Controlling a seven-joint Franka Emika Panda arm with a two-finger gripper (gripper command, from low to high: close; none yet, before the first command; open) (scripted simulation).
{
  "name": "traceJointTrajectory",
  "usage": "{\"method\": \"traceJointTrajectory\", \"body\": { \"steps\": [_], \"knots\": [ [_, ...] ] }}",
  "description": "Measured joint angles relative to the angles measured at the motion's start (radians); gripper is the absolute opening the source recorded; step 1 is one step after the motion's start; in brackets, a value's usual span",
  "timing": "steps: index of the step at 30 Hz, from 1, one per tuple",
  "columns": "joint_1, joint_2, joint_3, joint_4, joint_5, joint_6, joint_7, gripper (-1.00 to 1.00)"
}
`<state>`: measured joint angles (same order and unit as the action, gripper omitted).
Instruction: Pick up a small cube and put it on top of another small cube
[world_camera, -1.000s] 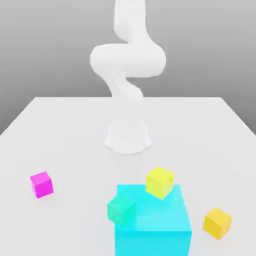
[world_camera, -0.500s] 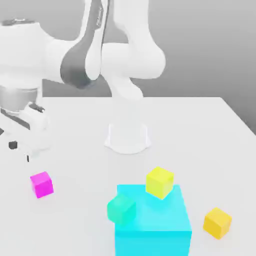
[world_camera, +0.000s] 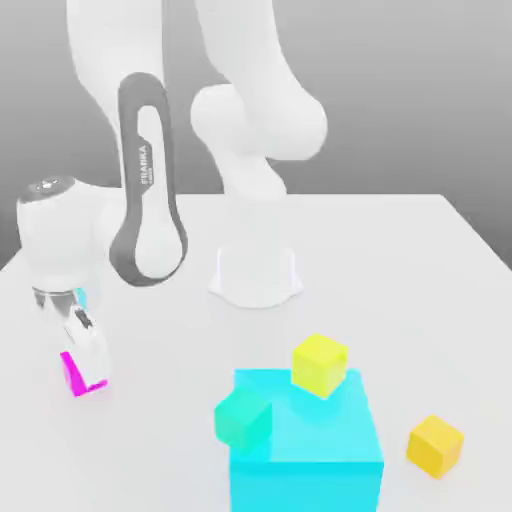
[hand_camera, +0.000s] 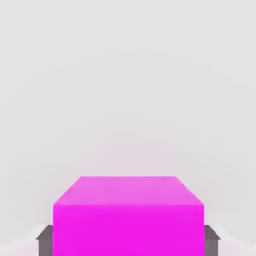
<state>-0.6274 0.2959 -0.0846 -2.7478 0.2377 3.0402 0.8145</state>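
- Down at the bench (world_camera: 400, 250), the tool (world_camera: 86, 372) is closed tight on the small cube (world_camera: 73, 374), one finger (world_camera: 88, 352) covering most of its near face in the exterior view.
- From the hand view, the small cube (hand_camera: 129, 215) (bright magenta) fills the space between two dark pads (hand_camera: 45, 240), one pressed to each side.
- Taking the big cyan block (world_camera: 310, 440) as landmark, the small cube sits well apart from it, toward the exterior view's left.
- On the cyan block's far edge rests a yellow cube (world_camera: 320, 365); a teal-green cube (world_camera: 243, 418) touches its corner on the left.
- Another yellow cube (world_camera: 435, 446) lies just beside the block, to the right.
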Motion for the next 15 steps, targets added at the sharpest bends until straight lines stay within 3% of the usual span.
{"method": "traceJointTrajectory", "body": {
  "steps": [3,9,15],
  "knots": [
    [0.013,-0.029,-0.018,-0.006,-0.019,-0.023,0.015,-1.00],
    [0.068,-0.229,-0.097,-0.039,-0.190,-0.187,0.148,-1.00],
    [0.247,-0.314,-0.001,0.065,-0.233,-0.373,0.298,-1.00]
  ]
}}
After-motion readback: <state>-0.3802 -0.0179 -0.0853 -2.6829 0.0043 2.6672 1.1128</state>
